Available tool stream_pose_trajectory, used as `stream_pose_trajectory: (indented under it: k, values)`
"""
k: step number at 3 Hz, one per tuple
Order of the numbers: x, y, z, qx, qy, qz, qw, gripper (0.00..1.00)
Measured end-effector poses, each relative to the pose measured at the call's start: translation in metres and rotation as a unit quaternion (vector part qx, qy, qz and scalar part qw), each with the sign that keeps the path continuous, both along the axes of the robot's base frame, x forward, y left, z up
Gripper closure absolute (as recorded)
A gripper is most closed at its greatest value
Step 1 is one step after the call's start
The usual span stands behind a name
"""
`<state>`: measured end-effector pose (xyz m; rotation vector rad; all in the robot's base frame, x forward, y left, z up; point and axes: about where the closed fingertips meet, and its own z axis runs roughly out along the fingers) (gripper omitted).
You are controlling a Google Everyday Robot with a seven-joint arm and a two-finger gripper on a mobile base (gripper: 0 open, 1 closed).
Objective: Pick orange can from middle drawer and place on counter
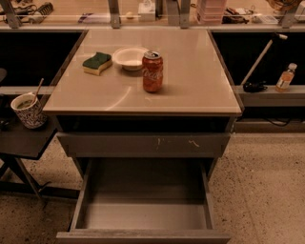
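The middle drawer (143, 217) is pulled out at the bottom of the view. Its grey floor shows nothing on it, and its back part lies in shadow. The orange can is barely in view. The counter (190, 86) is the pale beige top of the cabinet. It bears a red Coca-Cola can (152, 71), a white bowl (129, 57) and a green-and-yellow sponge (97, 63). The can in my gripper (281, 5) shows only as a brownish bit at the top right edge, far behind and to the right of the counter.
A shut grey drawer front with pale scuff marks (143, 144) sits above the open drawer. A dark side table (24, 138) at the left holds a mug (27, 109). A small bottle (286, 77) and a pale stick (259, 62) are on the right ledge. Clutter lines the back shelf.
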<state>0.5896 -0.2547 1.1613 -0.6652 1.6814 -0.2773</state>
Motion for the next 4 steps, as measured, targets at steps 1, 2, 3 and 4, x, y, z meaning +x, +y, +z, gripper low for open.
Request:
stream_pose_trajectory:
  k: [1, 2, 3, 4]
  values:
    - [0.031, -0.006, -0.022, 0.010, 0.018, -0.009, 0.9997, 1.00]
    - [0.079, 0.004, -0.049, 0.027, 0.043, -0.005, 0.9987, 1.00]
    - [0.119, 0.010, -0.086, 0.041, 0.090, -0.001, 0.9951, 1.00]
    - [0.122, 0.020, -0.127, 0.048, 0.157, 0.016, 0.9863, 1.00]
